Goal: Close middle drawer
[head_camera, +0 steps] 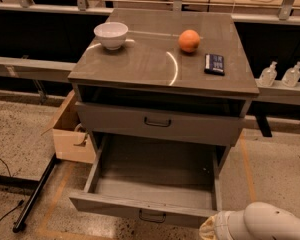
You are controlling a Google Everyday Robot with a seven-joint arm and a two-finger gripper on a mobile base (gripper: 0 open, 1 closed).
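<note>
Gripper (211, 229) sits at the bottom right edge of the frame, just beside the right front corner of the middle drawer (155, 184). The gripper is closed, but from my feed I cannot tell whether it touches the drawer front. That drawer is pulled far out of the grey cabinet (165, 59) in the lower centre, its small dark handle (152, 216) facing me. Above it the upper drawer (190, 129) is shut. On the cabinet top I see a white bowl (111, 35) at the upper left, an orange (189, 40) right of it, and a dark flat packet (214, 64) near the right edge. A cardboard box (67, 139) stands left of the cabinet.
</note>
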